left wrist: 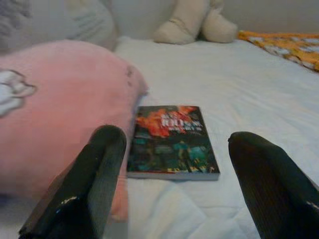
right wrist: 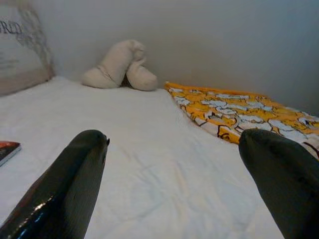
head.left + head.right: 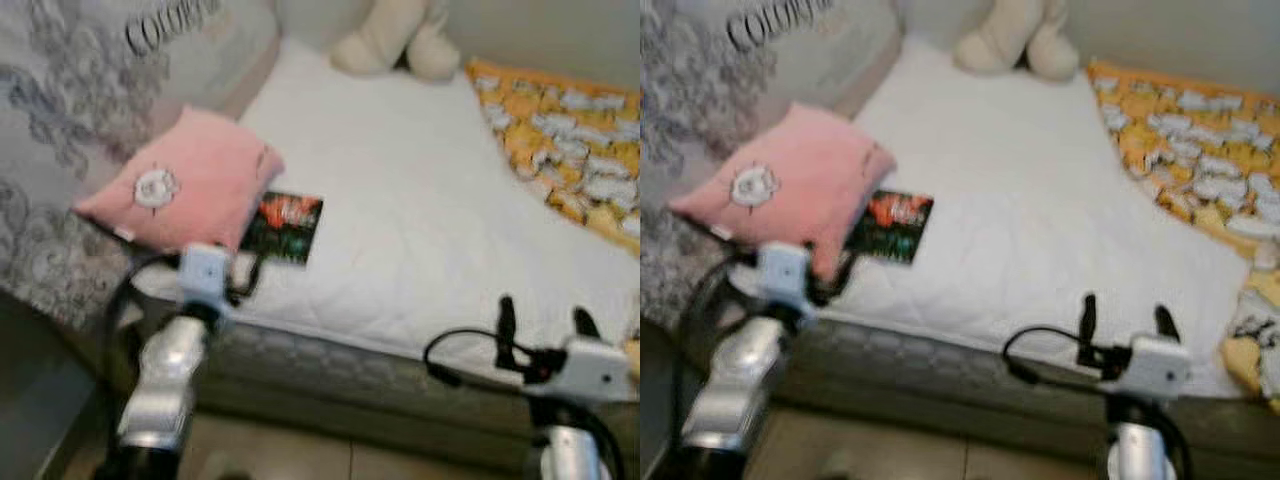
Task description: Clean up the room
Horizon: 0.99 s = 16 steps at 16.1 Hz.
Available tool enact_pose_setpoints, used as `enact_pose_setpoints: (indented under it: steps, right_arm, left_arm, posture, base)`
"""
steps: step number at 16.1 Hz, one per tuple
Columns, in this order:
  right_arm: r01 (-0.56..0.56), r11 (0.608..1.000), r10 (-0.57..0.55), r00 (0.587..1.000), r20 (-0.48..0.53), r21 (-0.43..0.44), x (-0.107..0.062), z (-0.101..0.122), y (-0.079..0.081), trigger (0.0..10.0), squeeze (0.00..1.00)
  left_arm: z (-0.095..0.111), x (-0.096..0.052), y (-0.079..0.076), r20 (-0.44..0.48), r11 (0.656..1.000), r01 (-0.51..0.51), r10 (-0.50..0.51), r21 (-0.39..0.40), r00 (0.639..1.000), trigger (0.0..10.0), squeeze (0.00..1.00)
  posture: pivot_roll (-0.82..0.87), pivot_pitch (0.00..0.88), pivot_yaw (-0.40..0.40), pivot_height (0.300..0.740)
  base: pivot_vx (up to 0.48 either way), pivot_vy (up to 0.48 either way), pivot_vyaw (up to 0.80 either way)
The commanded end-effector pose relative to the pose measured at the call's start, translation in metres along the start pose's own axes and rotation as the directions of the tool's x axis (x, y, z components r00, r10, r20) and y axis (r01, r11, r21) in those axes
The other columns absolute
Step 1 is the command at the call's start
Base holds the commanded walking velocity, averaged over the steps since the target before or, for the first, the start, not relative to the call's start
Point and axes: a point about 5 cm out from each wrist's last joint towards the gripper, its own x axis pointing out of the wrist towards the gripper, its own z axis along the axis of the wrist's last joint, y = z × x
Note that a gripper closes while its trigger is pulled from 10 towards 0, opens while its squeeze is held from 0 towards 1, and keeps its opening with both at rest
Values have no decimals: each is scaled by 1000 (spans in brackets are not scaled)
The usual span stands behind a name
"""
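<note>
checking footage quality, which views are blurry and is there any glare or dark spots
Both eye views are soft all over: the book cover text is unreadable. Left wrist view is sharper on the book, but the pink pillow and near fingers blur. Right wrist view: even light, blanket fairly clear. No glare, no dark patches.

Book (image 1: 172, 142) cover lettering blurred, unreadable. Plush toy (image 3: 392, 38) cut off at the frame's top edge; pink pillow (image 3: 185, 180) covers the book's near-left corner. Head views soft throughout.

The white quilted cloth bed (image 3: 420, 220) looks matt. The square pink pillow (image 3: 190, 180) is plush; the dark paperback book (image 1: 172, 142) has a glossy paper cover.
</note>
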Motion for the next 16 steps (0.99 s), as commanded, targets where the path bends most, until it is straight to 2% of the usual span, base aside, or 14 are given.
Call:
enact_pose_setpoints:
  steps: [1,4,6,7,16]
  right_arm:
    - [15,1000,-15,1000,8,-4,-1,0,-7,10000,90]
    - [6,1000,-6,1000,-3,-9,-9,0,-12,10000,90]
    - [-13,1000,13,1000,6,-12,-4,2,-11,10000,94]
    - [-44,999,45,999,27,-27,2,6,-6,10000,82]
    - [-52,998,53,998,24,-30,10,3,-2,10000,90]
  left_arm:
    - [0,0,-8,-2,1000,19,-19,-20,1000,10000,0]
    - [-1,-6,-4,8,1000,26,-26,0,1000,10000,0]
    - [4,2,-9,31,999,34,-34,-4,999,10000,0]
    - [9,7,-14,45,998,61,-62,6,997,10000,0]
    - [12,21,-17,41,996,89,-89,19,995,10000,0]
  posture:
    - [59,0,-40,740]
    - [48,0,-42,740]
    - [46,0,-46,740]
    - [44,0,-40,740]
    - [33,3,-24,740]
  base:
    - [0,-472,0]
    - [0,-472,0]
    - [0,-472,0]
    - [0,-472,0]
    - [0,-469,0]
